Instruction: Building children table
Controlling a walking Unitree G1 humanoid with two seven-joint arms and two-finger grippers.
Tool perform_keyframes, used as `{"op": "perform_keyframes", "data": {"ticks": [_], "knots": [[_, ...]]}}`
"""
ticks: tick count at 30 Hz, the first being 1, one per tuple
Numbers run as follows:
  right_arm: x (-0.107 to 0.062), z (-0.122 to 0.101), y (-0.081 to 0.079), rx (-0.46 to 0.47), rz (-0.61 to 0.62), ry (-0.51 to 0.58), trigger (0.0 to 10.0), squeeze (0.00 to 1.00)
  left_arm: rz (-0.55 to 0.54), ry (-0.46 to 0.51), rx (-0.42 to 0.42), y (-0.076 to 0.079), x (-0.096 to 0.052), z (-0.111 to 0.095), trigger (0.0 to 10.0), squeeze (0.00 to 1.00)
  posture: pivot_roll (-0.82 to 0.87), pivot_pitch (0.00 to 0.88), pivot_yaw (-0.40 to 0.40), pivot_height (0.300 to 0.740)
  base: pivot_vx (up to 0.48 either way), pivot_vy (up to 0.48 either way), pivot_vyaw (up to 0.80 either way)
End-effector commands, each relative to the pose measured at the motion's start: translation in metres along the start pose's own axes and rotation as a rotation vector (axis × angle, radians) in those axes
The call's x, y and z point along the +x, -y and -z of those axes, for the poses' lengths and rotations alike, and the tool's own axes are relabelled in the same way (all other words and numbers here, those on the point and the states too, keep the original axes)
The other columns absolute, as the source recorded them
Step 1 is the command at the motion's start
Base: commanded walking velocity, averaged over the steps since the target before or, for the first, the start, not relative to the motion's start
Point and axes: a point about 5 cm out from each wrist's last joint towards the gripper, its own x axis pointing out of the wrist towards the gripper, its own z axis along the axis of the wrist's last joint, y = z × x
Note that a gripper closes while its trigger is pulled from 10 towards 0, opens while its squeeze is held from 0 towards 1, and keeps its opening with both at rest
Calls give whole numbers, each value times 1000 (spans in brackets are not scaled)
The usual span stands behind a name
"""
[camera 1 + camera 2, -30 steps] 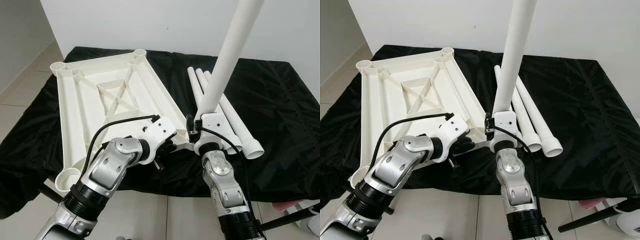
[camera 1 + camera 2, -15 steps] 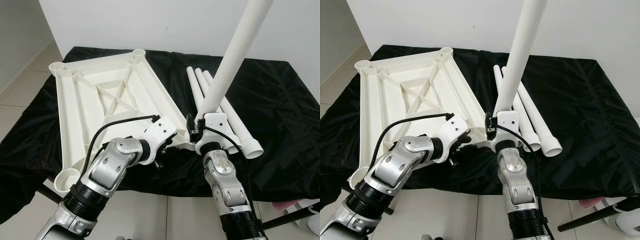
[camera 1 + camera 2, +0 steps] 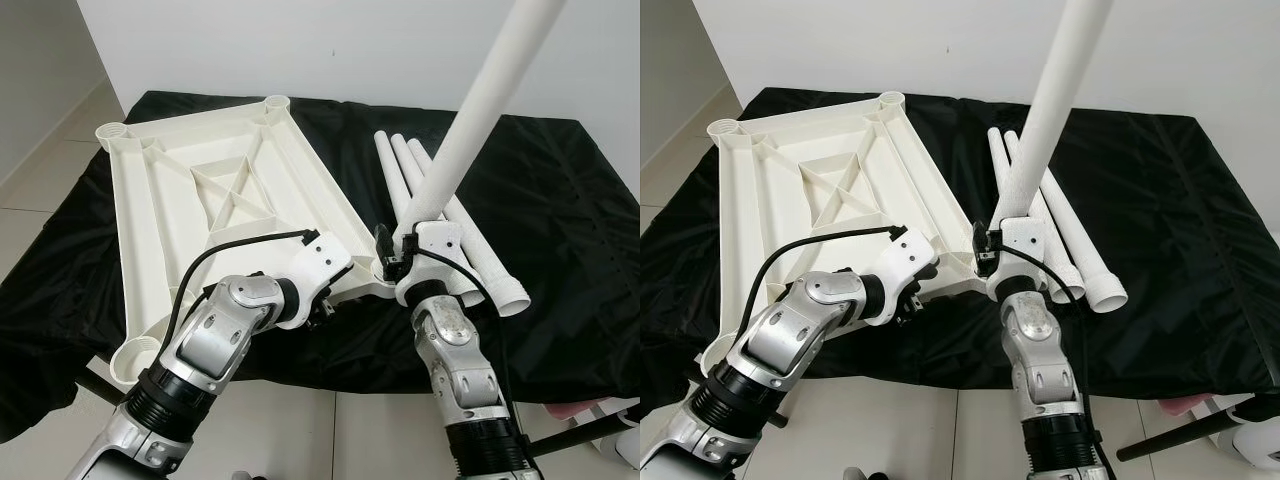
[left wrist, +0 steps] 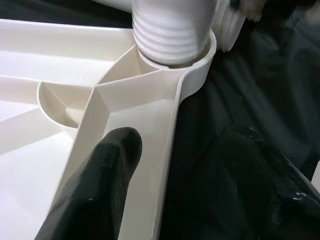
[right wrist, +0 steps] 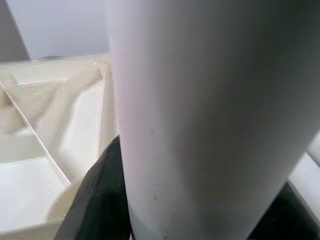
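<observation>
Table leg (image 3: 470, 130) (right hand (image 3: 408, 262) gripping) leans further right.

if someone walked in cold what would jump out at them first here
First, the long white table leg rising at a tilt from the near right corner of the upside-down white tabletop on the black cloth, its threaded end sitting in the corner socket. The right end effector is clamped on the leg just above that corner, and the left end effector straddles the tabletop's rim beside it. Three spare legs lie to the right.
</observation>
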Motion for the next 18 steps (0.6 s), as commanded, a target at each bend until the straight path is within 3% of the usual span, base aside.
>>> {"op": "perform_keyframes", "data": {"ticks": [1, 8, 14, 18], "knots": [[2, -16, -2, 17, -28, 69, 10000, 0, 6, -1, 7, 1, -1, 1, 10000, 0, -81, 150, 30, 740, 0, 0, 0], [8, -37, -6, 57, -101, 151, 10000, 0, 1, 0, 8, -1, 0, 0, 10000, 0, -83, 147, 27, 740, 0, 0, 0], [9, -31, 4, 38, -124, 116, 10000, 0, -22, 8, 6, -4, -2, 0, 10000, 0, -81, 144, 24, 740, 0, 0, 0], [11, -27, 16, -8, -181, 61, 10000, 0, -74, 51, -15, -21, -13, -6, 10000, 0, -81, 136, 19, 740, 0, 0, 0]]}}
